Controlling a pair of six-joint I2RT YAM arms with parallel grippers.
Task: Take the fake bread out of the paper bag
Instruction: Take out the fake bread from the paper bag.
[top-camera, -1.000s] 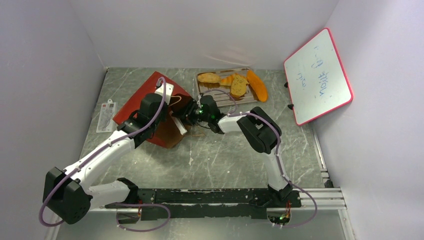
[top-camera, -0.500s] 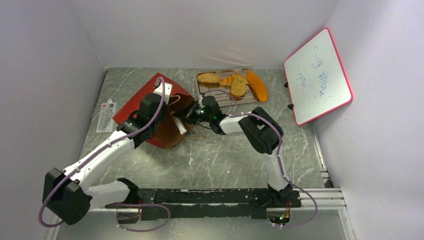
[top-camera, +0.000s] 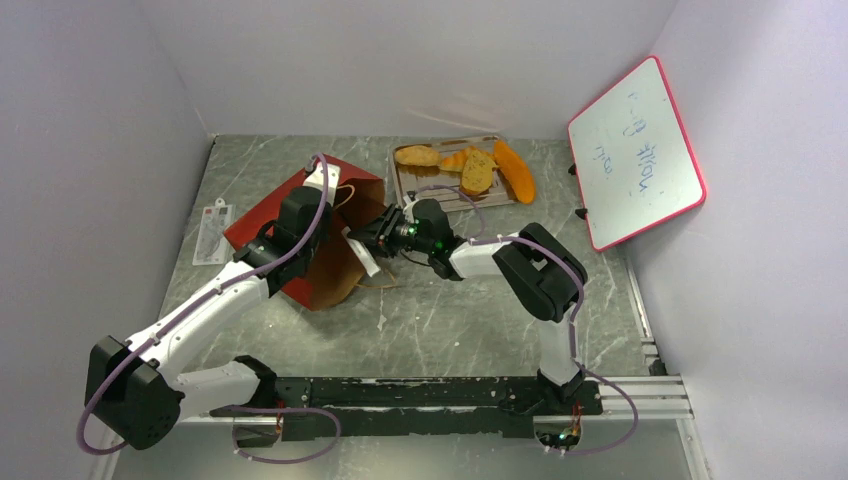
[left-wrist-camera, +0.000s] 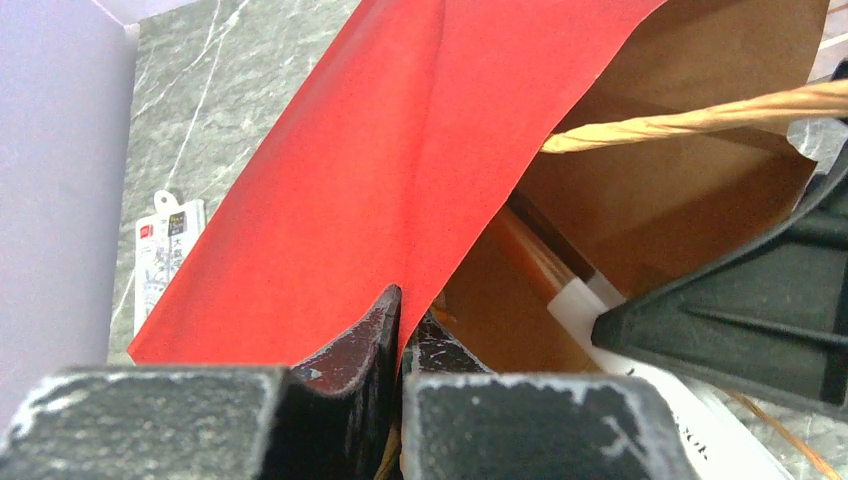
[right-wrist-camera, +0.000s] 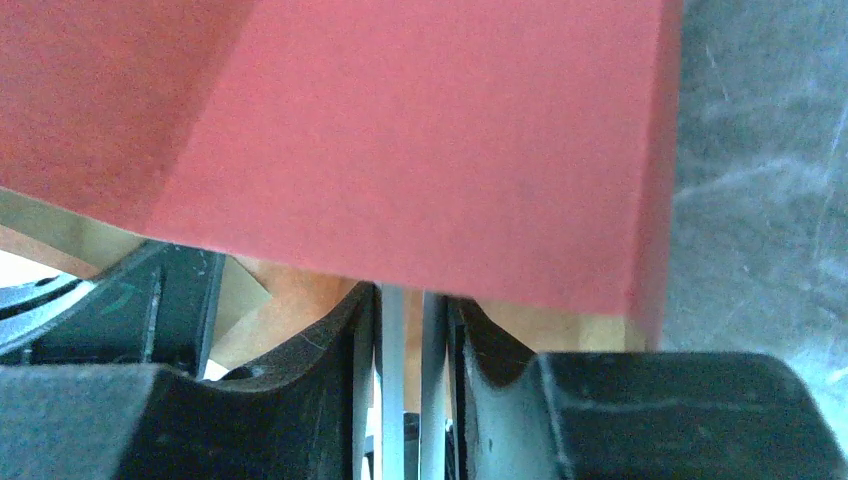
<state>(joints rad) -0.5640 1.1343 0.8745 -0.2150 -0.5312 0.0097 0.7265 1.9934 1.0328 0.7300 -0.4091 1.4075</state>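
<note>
Left of the fake bread (top-camera: 478, 171), our left gripper (left-wrist-camera: 400, 305) pinches the paper bag (top-camera: 325, 250) wall, right gripper (right-wrist-camera: 403, 300) partly open at its mouth; next, tip and check inside

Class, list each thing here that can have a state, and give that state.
paper bag: lying down, mouth held open.
fake bread: four pieces out of the bag, at the tray.
left gripper: shut on the bag's edge.
right gripper: partly open at the bag's mouth.
whiteboard: leaning, written on.

Right arm (top-camera: 480, 257) blocks paper bag (top-camera: 256, 220) mouth.
</note>
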